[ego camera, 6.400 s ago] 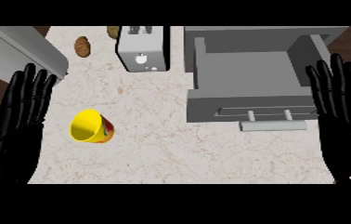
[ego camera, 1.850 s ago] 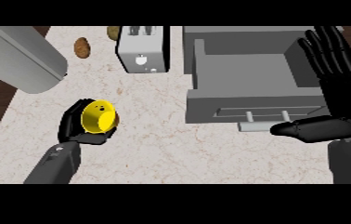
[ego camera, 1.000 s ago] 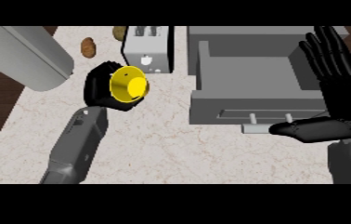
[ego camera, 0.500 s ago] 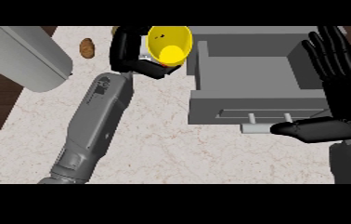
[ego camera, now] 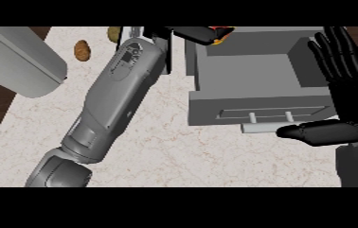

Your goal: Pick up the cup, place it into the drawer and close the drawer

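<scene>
**Left hand at the top edge over the drawer's back, cup mostly hidden**

The left hand (ego camera: 192,33) sits at the top centre of the frame, its black fingers curled round the cup (ego camera: 221,33); only a small yellow and red sliver of the cup shows past the fingertips, right at the top edge and above the rear wall of the drawer (ego camera: 259,94). The grey left forearm runs diagonally from the lower left up to that hand. The drawer stands open in the centre right, with its handle (ego camera: 269,120) on the front face. The right hand (ego camera: 339,66) shows at the right edge, fingers straight and spread, beside the drawer's right wall. A potato (ego camera: 82,50) lies on the counter (ego camera: 174,161) in the upper left.
</scene>
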Available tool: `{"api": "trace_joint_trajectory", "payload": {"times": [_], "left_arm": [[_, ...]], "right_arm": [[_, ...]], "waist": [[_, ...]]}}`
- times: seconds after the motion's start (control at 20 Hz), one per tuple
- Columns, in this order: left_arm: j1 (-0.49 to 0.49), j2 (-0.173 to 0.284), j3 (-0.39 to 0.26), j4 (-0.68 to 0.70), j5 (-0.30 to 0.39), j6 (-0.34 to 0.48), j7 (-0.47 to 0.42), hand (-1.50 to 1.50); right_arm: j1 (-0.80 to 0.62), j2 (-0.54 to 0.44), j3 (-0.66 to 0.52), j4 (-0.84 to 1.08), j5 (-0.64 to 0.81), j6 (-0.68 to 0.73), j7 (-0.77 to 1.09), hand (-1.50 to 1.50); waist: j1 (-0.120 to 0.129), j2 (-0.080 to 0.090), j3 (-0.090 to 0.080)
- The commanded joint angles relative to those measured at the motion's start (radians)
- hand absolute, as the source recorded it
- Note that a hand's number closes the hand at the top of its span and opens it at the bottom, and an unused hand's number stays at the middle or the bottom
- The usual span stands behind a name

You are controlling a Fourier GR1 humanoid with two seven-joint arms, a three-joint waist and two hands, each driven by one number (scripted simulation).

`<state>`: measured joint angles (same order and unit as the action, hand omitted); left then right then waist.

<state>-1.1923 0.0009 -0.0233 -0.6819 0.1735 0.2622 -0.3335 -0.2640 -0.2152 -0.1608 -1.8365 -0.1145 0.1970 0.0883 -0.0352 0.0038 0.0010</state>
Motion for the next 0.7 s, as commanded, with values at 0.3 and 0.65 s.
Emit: {"api": "trace_joint_trajectory", "payload": {"times": [0.3, 0.65], "left_arm": [[-0.156, -0.001, -0.144, 0.322, 0.081, 0.117, 0.068, 1.5], [-0.147, -0.001, -0.282, 0.401, 0.101, 0.015, 0.124, 1.5]], "right_arm": [[-0.044, 0.003, 0.015, 0.044, -0.01, 0.023, -0.028, -1.5], [-0.091, -0.012, 0.021, 0.084, -0.025, 0.058, -0.047, -1.5]], "waist": [[-0.062, 0.02, 0.001], [-0.118, 0.037, 0.002]]}}
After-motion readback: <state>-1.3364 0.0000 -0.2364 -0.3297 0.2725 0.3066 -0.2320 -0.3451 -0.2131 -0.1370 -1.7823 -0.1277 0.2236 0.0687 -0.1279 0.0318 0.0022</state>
